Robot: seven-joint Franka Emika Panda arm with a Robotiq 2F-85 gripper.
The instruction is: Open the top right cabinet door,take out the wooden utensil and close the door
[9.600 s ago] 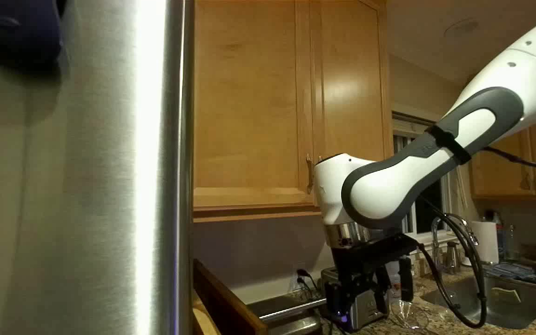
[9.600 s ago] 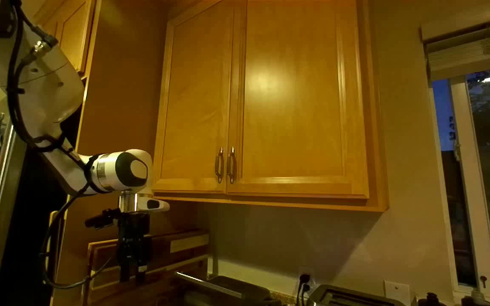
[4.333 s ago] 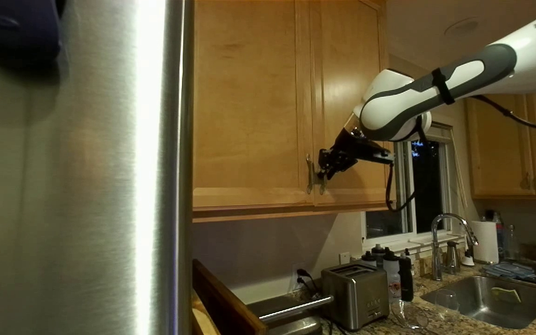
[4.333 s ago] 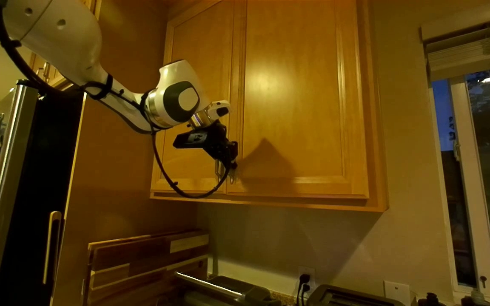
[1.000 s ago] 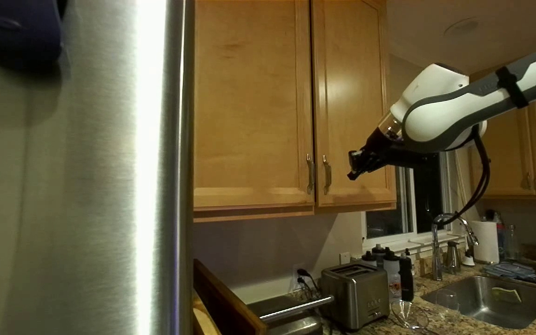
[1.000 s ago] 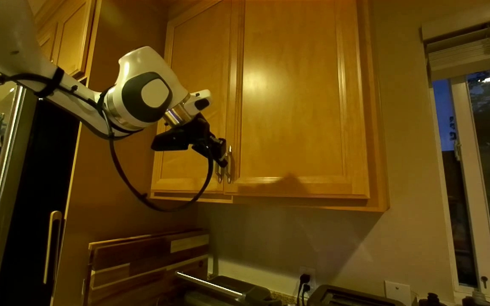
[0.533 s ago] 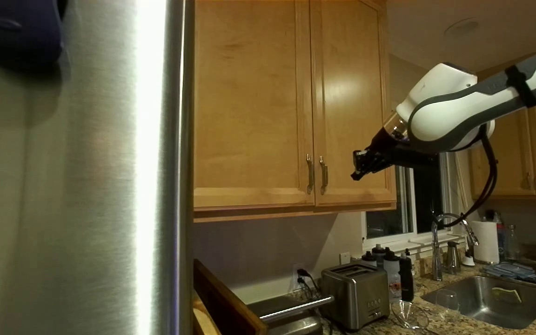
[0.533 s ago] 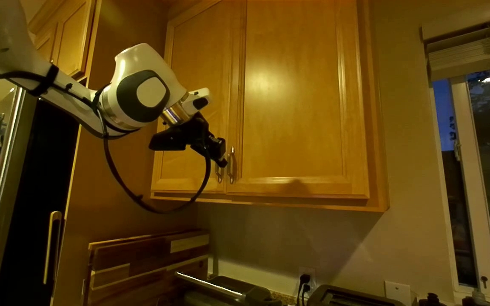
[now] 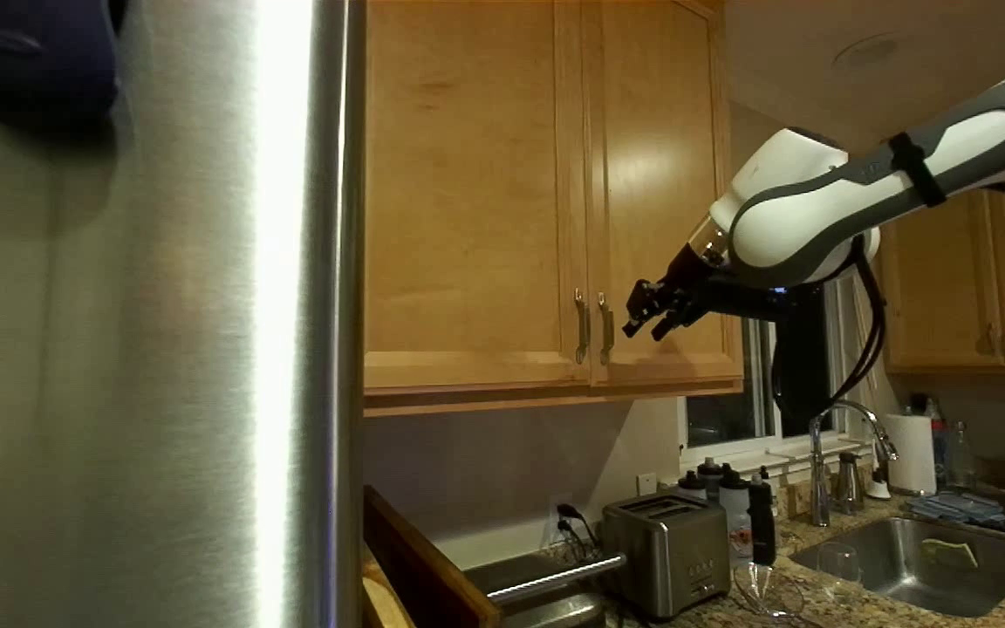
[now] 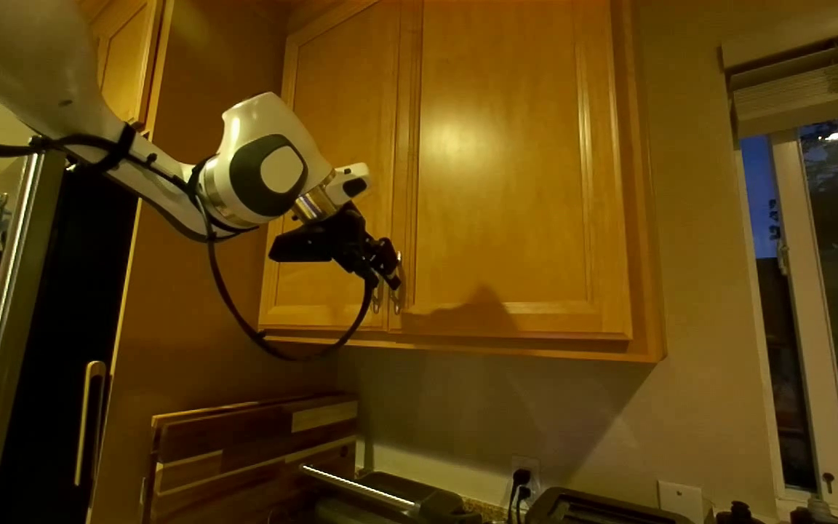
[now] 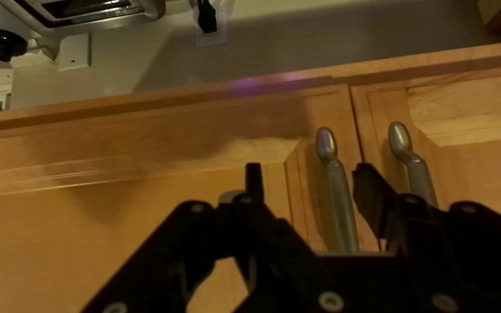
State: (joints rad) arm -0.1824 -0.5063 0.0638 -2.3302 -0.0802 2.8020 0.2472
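Observation:
The top right cabinet door (image 9: 659,157) stands flush, or nearly so, beside its twin in both exterior views. Its grey bar handle (image 11: 339,195) hangs at the lower corner by the seam. In the wrist view, which is upside down, that handle shows between the spread fingers of my gripper (image 11: 307,167). An exterior view has the gripper (image 9: 645,332) a short way off the handle (image 9: 605,327), tilted downward, its fingers apart and touching nothing. From another angle the gripper (image 10: 384,282) overlaps the handles. The wooden utensil is out of view.
The twin door (image 9: 468,192) has its own handle (image 11: 415,169) close by. A steel refrigerator (image 9: 188,349) fills one side. Below are a toaster (image 9: 668,554), several bottles (image 9: 734,497), a sink (image 9: 930,567) and wooden boards (image 10: 252,451). A black cable (image 10: 233,306) loops under the arm.
One second ago the door stood slightly ajar; it has since swung back to its frame. My gripper first drew off a little, then came toward the handle while its fingers spread from shut.

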